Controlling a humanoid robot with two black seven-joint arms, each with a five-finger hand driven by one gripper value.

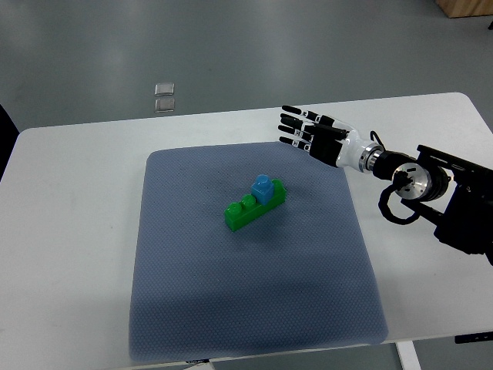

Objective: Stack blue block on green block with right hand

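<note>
Top view, looking steeply down on a white counter [85,231] covered in the middle by a grey-blue textured mat [254,308]. Near the mat's centre, a green block [248,212], long and lying diagonally, studs up. One stud in from its far right end, a small blue block [263,188], seated squarely on the green one and touching it, leaving two green studs bare toward the near left. Coming in from the right edge, the right arm: black housing [466,212], a silver wrist joint with a looped black cable, then a white cuff. Right hand [316,139] over the mat's far right corner, well apart from both blocks, palm turned sideways, black fingers [296,127] stretched out straight and slightly spread, pointing left, holding nothing. Beyond the counter, grey floor [231,46] with two small pale square plates [165,96] set into it, one just behind the other. At the top right corner, a sliver of something wooden.
</note>
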